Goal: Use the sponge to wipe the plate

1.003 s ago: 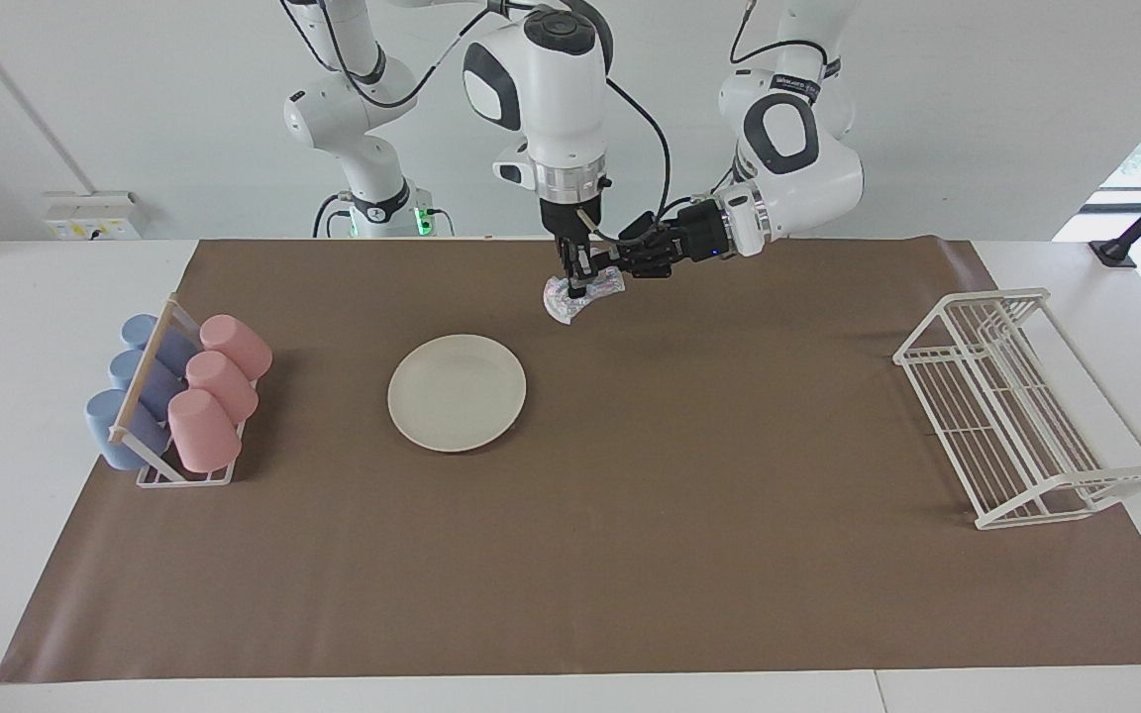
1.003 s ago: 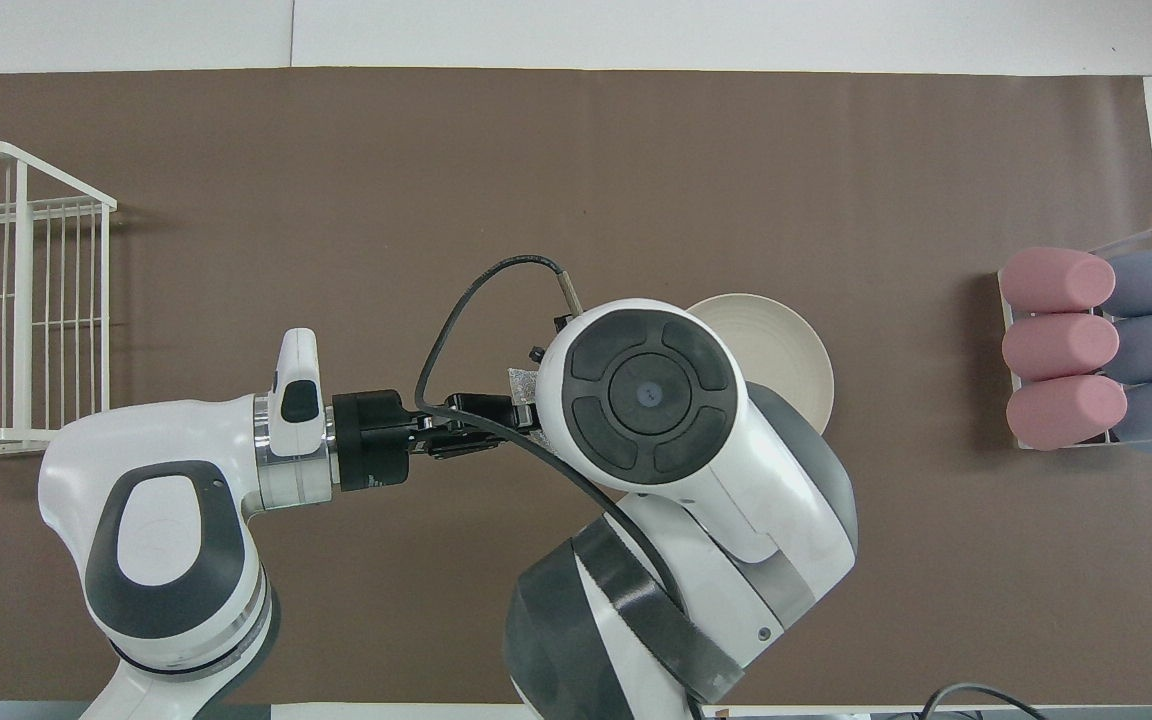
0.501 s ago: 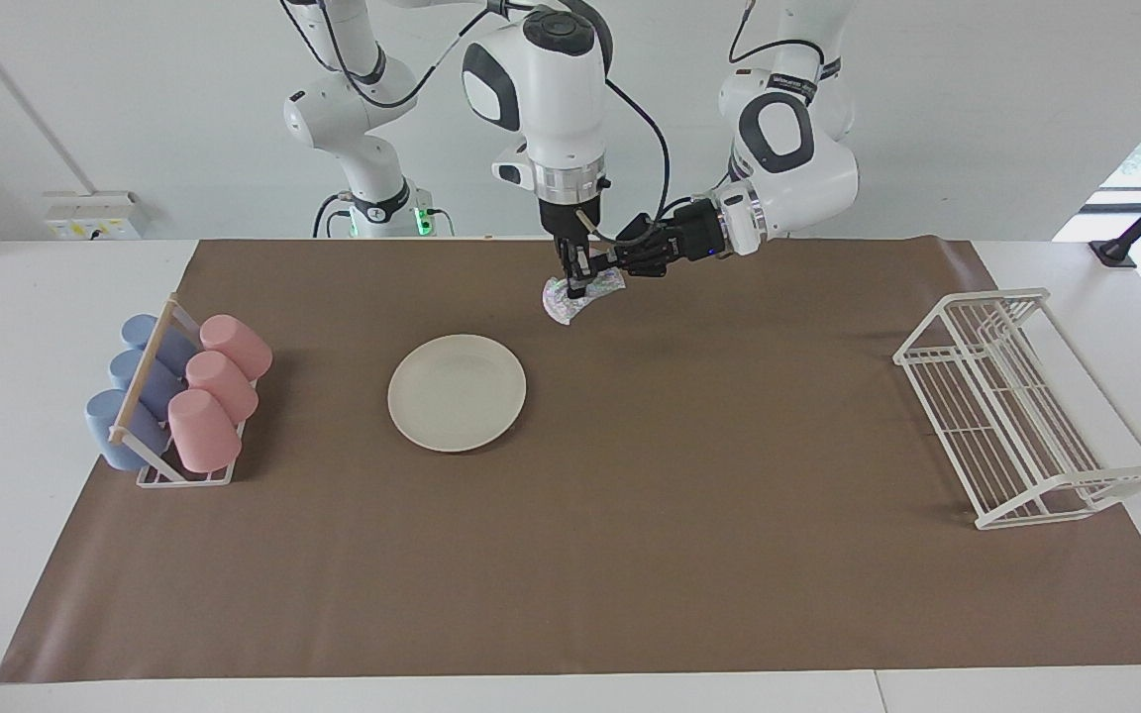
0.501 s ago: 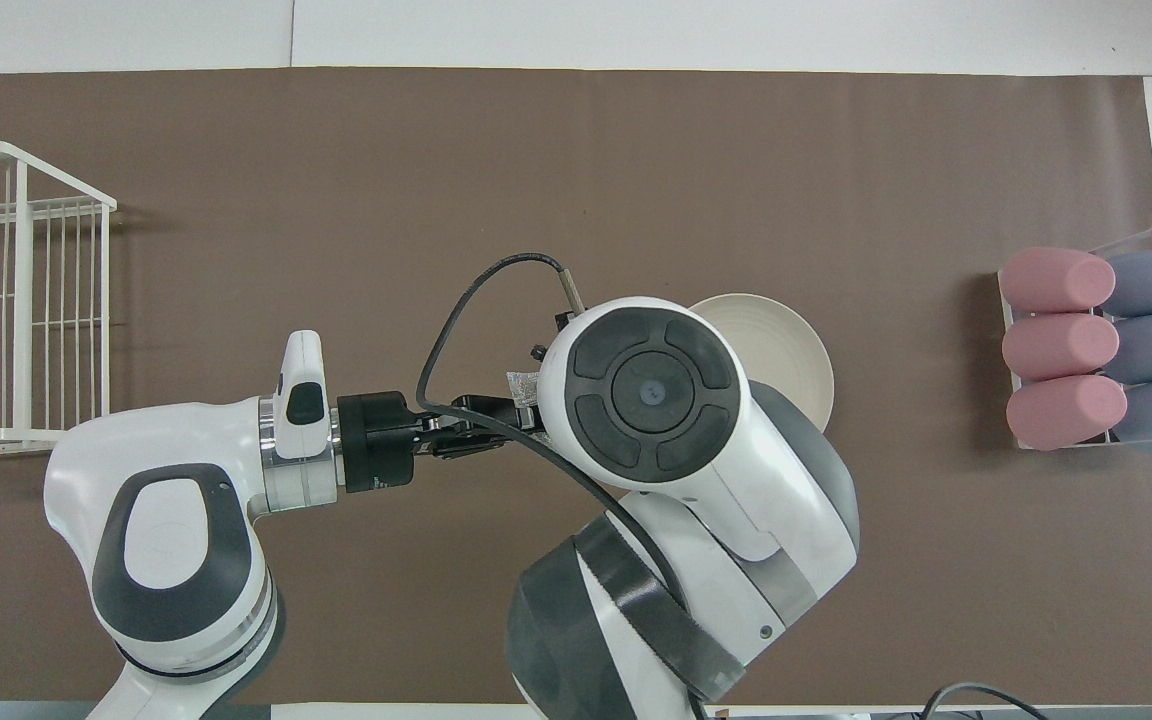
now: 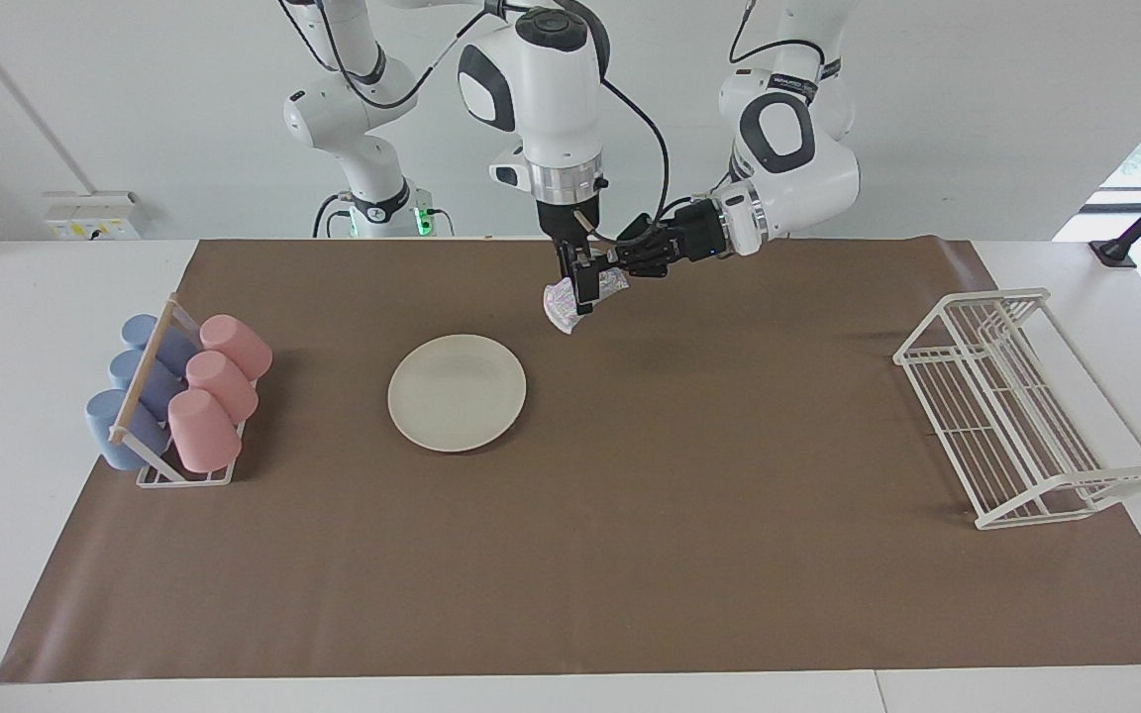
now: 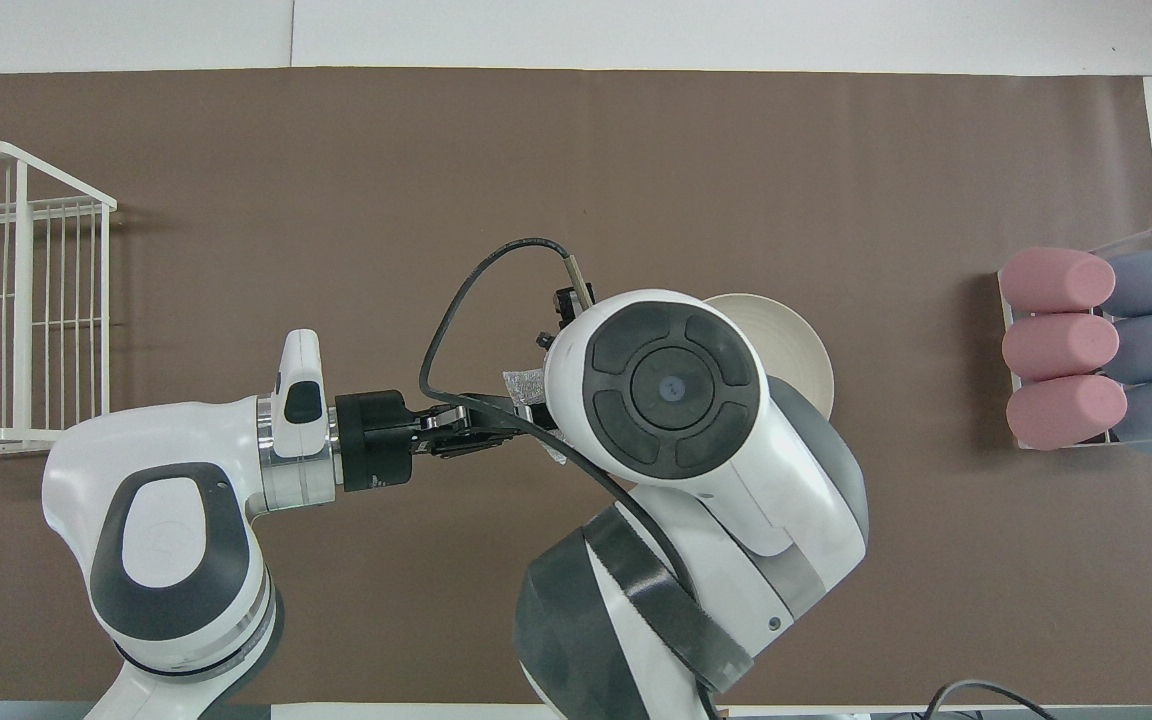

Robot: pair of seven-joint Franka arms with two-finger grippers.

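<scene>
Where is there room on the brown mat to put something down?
The biggest bare stretch lies between the plate and the white wire rack, and runs along the mat's edge farthest from the robots. A narrower strip sits between the plate and the cup rack. It is crowded where both grippers meet at the sponge, up in the air.
</scene>
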